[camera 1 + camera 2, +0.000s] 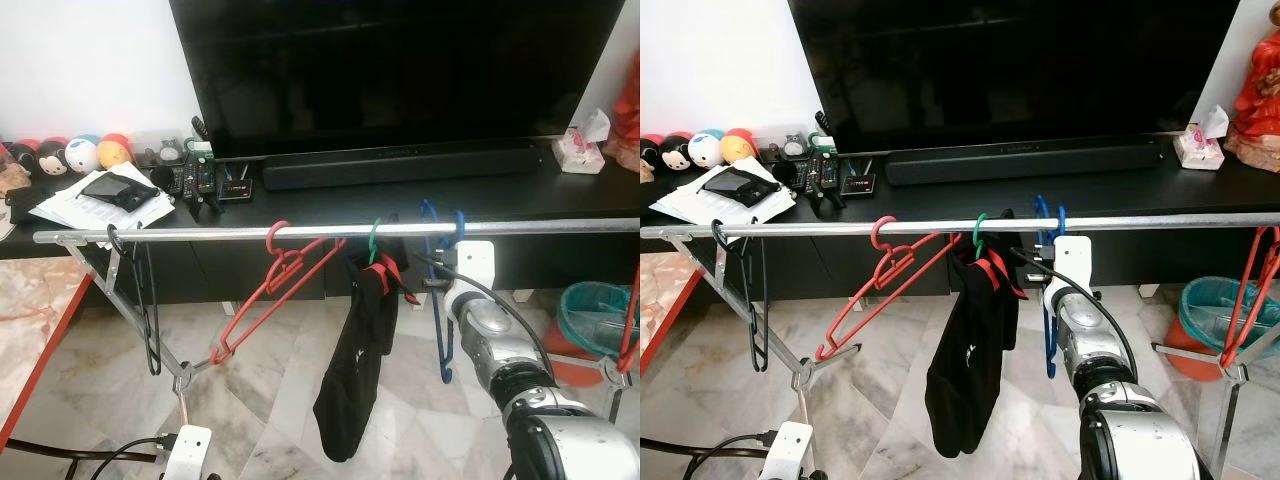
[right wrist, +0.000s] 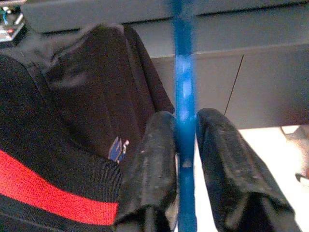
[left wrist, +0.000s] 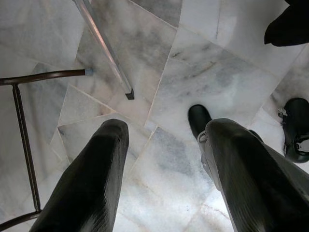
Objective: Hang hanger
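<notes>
A blue hanger (image 1: 441, 330) hangs with its hook over the silver rail (image 1: 200, 235), right of centre. My right gripper (image 2: 185, 118) is shut on the blue hanger's (image 2: 185, 87) thin shaft, just below the rail and behind the white wrist mount (image 1: 466, 262). Beside it on the left, a green hanger carries a black garment with red trim (image 1: 358, 350). A red hanger (image 1: 270, 290) hangs tilted further left. My left gripper (image 3: 164, 130) hangs low over the marble floor, open and holding nothing.
A black hanger (image 1: 150, 310) hangs at the rail's left end and another red hanger (image 1: 1245, 300) at its right end. Behind the rail are a black TV console (image 1: 600, 190) with a TV, soundbar and remotes. A teal bin (image 1: 595, 315) stands at the right.
</notes>
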{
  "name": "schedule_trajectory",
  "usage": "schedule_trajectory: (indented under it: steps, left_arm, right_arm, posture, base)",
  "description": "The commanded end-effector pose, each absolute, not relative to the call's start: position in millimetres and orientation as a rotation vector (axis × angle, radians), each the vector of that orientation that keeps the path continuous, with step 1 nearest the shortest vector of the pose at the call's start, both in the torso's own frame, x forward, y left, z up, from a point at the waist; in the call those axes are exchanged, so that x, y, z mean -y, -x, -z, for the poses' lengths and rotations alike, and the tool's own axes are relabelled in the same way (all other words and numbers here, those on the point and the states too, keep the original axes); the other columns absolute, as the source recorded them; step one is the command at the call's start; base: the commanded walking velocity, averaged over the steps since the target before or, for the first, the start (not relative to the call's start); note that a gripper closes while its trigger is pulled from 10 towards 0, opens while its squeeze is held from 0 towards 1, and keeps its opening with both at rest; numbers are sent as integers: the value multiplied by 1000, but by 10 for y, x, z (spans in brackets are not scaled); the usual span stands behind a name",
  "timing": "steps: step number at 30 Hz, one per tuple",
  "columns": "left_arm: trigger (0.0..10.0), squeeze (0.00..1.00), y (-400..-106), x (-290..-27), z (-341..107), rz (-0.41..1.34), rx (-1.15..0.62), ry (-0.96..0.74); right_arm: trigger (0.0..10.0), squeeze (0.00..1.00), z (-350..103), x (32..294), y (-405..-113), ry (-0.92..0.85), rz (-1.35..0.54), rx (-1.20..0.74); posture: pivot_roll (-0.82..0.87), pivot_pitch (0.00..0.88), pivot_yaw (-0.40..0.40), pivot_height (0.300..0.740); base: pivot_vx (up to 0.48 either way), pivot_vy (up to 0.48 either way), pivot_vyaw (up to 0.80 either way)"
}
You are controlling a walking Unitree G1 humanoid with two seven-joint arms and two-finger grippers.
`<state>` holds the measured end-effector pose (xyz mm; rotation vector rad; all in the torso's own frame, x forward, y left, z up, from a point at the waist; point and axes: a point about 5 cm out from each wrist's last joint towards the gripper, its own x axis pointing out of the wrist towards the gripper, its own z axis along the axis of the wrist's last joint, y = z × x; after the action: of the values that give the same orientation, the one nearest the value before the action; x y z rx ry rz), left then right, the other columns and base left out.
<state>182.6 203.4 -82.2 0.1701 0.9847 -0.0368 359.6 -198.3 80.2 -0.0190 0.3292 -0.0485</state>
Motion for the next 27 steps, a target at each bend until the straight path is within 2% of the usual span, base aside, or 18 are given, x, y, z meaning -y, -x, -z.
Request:
schedule_trajectory:
  steps: [1, 11, 16, 27]
  left_arm:
    - [10000, 0, -1805, -2092, 823, 30, -995, -197]
    - [10000, 0, -1804, -2091, 823, 34, -995, -198]
    - [10000, 0, -1804, -2093, 823, 31, -995, -198]
    - [10000, 0, -1795, -2096, 826, 29, -993, -199]
  right_arm:
    - [10000, 1000, -835, 1955, -3602, 15, 44, -291]
    - [10000, 1000, -817, 1953, -3570, 14, 49, -272]
    - [10000, 1000, -866, 1953, -3554, -5, 70, -196]
    - [10000, 1000, -852, 1944, -3229, -73, 122, 8]
  posture:
    - [-174, 0, 81, 740]
    - [-174, 0, 80, 740]
    - [-174, 0, 80, 740]
    - [-181, 0, 76, 740]
  base:
    - [0, 0, 0]
    - [0, 0, 0]
    - [0, 0, 0]
    - [0, 0, 0]
